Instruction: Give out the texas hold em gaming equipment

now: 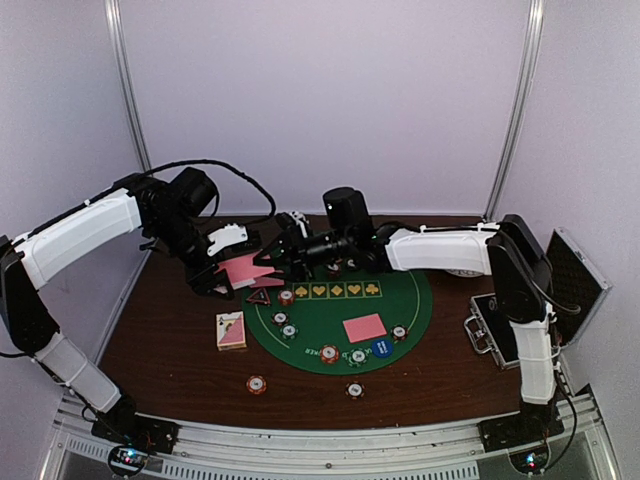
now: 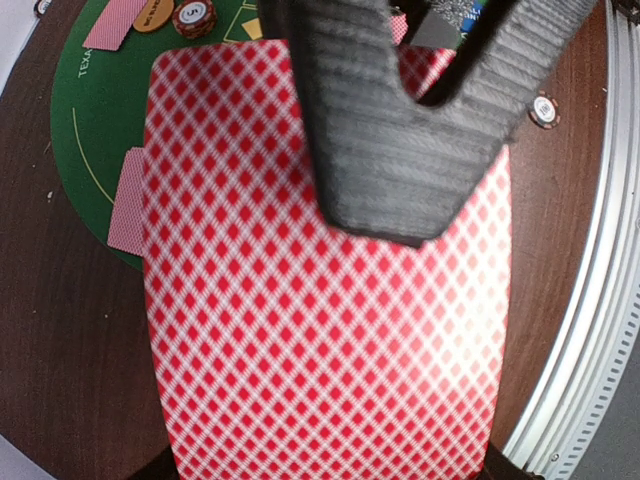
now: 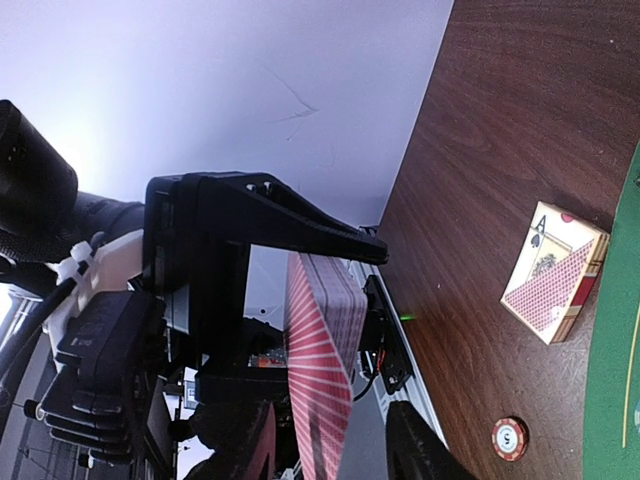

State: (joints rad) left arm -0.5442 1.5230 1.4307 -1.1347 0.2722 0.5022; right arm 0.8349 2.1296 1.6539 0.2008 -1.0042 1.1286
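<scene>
My left gripper (image 1: 220,272) is shut on a deck of pink-backed cards (image 1: 246,269), held above the table's back left. In the left wrist view the deck (image 2: 320,330) fills the middle of the frame. My right gripper (image 1: 273,262) is open, its fingers (image 2: 400,120) straddling the deck's far end. In the right wrist view the deck (image 3: 325,360) stands between its two fingers without clear contact. On the green mat (image 1: 400,300) lie a pink card (image 1: 364,327), a blue button (image 1: 381,347), an orange button (image 1: 316,352) and several striped chips (image 1: 329,353). A red-edged triangle marker (image 1: 259,296) sits at the mat's left edge.
A card box (image 1: 231,330) lies left of the mat; it also shows in the right wrist view (image 3: 555,285). Two chips (image 1: 257,384) lie on the wood in front of the mat. An open silver-edged black case (image 1: 497,328) stands at the right edge.
</scene>
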